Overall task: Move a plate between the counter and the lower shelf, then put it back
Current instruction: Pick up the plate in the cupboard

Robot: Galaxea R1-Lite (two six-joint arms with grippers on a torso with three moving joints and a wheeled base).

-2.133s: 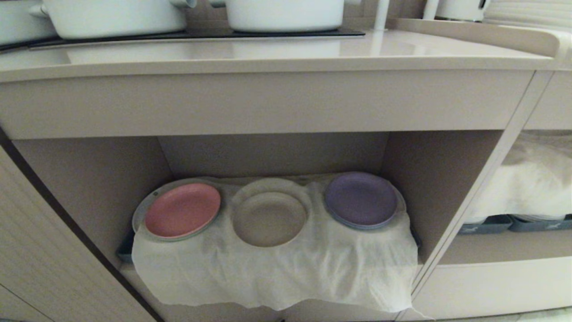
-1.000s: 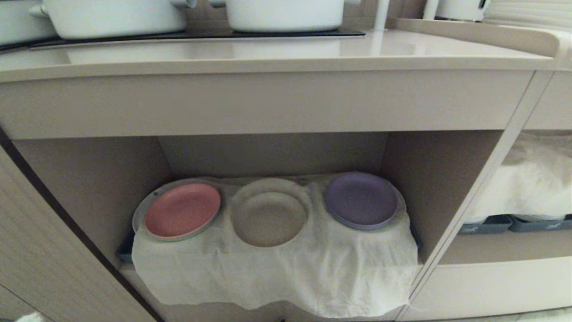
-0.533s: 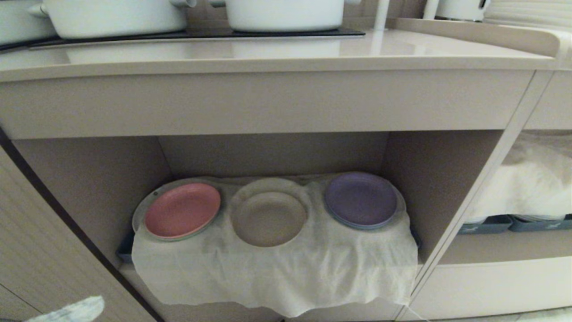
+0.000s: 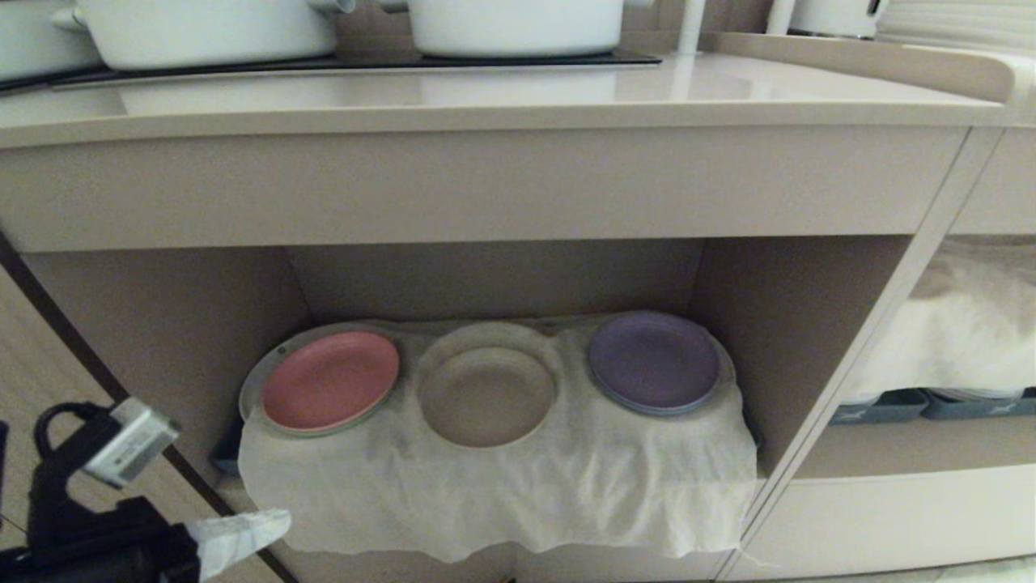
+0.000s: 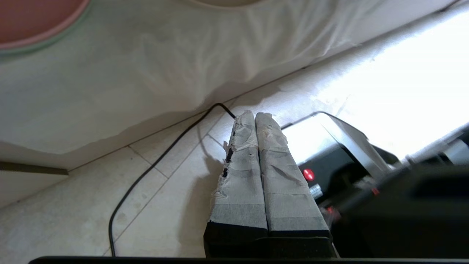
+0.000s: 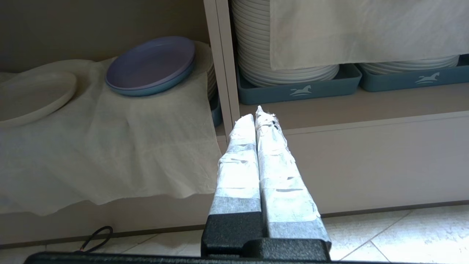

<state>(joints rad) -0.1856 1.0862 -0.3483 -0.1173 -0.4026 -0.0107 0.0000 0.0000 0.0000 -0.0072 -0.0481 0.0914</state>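
The plate (image 4: 488,395), small, matte and cream-beige, lies on the wrinkled off-white cloth (image 4: 502,486) in the middle of the lower shelf (image 4: 182,332); it also shows as the plate (image 6: 33,96) in the right wrist view. Above runs the counter (image 4: 486,101). My left gripper (image 4: 279,520) is low at the left, shut and empty, its taped tips just before the cloth's left front corner. In its own view the left gripper (image 5: 254,116) hangs over the floor tiles below the cloth's hem. My right gripper (image 6: 256,114) is shut and empty, facing the post between the niches.
A pink plate (image 4: 330,380) lies left of the cream one, a purple plate (image 4: 654,362) right of it. Three white pots (image 4: 202,28) stand on the black cooking panel. The right niche holds stacked white plates (image 6: 289,55) in blue-grey trays. A black cable (image 5: 154,168) crosses the floor.
My left arm has come into the head view from the lower left corner and moved right toward the cloth's front corner. The plates have not moved.
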